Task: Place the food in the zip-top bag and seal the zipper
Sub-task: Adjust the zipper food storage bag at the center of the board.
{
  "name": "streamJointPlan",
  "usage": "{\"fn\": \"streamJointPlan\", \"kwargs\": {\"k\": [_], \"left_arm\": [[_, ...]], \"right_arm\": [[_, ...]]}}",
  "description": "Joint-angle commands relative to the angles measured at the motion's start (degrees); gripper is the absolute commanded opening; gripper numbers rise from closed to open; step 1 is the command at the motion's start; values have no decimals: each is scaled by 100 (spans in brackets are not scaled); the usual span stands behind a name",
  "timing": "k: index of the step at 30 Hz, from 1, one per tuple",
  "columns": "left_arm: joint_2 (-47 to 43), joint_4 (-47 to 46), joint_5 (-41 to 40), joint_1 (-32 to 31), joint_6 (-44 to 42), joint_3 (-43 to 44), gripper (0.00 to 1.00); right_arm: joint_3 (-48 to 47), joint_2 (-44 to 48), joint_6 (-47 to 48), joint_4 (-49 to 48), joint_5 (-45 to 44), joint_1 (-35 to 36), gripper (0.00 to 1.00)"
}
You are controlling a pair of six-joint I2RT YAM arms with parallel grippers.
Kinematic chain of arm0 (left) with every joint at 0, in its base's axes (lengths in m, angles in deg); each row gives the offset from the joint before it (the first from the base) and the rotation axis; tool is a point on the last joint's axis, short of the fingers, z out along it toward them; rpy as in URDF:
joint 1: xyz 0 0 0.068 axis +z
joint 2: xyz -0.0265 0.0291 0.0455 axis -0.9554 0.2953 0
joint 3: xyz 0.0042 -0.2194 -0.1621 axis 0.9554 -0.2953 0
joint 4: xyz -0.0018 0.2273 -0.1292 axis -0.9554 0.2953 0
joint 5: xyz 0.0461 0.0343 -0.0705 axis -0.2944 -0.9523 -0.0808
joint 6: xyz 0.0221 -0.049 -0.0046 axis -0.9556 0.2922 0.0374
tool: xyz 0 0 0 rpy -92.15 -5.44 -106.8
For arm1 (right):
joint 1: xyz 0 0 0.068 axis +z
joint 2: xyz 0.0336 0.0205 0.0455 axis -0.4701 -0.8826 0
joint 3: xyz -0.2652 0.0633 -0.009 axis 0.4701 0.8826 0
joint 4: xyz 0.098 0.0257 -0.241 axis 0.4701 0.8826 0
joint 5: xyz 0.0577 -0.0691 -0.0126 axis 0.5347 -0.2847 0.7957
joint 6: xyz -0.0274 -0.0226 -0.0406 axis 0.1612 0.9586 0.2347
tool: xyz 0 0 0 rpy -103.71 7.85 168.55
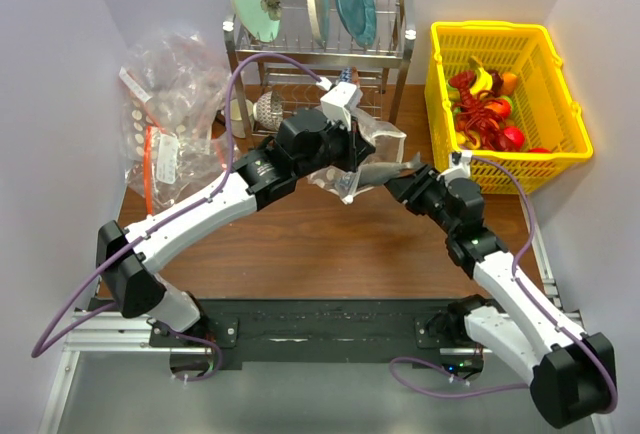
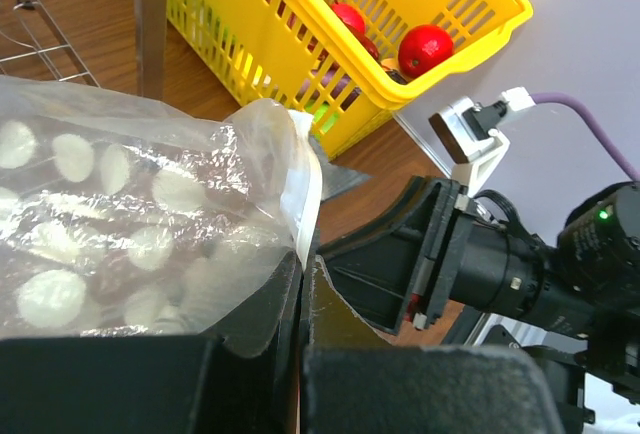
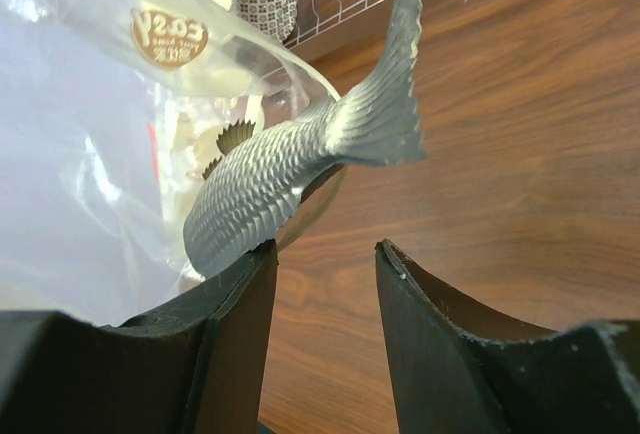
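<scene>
The left gripper is clamped on a fold of the zip-top bag, its two fingers pressed together with the plastic pinched between them. In the left wrist view the clear, white-dotted bag spreads from the fingers toward 10 o'clock, and a pale edge of it rises toward 12 o'clock.

The right gripper stands moderately wide with nothing between its fingers. In the right wrist view a grey toy fish lies just beyond the left fingertip, at 11 o'clock from the gap. Its tail fans up toward 1 o'clock over the wooden table and its body runs down into the bag's plastic; its head end is hidden behind the finger.

From above, the bag and fish sit at the table's middle between the two grippers. The rest of the toy food is in a yellow basket at 2 o'clock from the bag, right beside the right gripper.
</scene>
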Motion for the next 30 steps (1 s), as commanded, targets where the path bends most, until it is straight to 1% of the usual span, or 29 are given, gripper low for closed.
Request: {"fn": "streamJointPlan", "kwargs": {"k": [1, 8, 16, 22, 30], "left_arm": [[-252, -341, 241, 25, 153, 215, 0], [-199, -525, 548, 25, 329, 136, 0], [-32, -666, 663, 34, 408, 39, 0], [196, -745, 742, 34, 461, -5, 0], [329, -929, 891, 34, 549, -40, 0]], "right_arm": [[-122, -240, -222, -670, -35, 7, 48], [-148, -460, -346, -1057, -17, -2, 48], [-201, -566, -425, -1119, 44, 7, 48], [-201, -495, -398, -1075, 18, 7, 52], [-175, -539, -451, -1171, 80, 7, 50]]}}
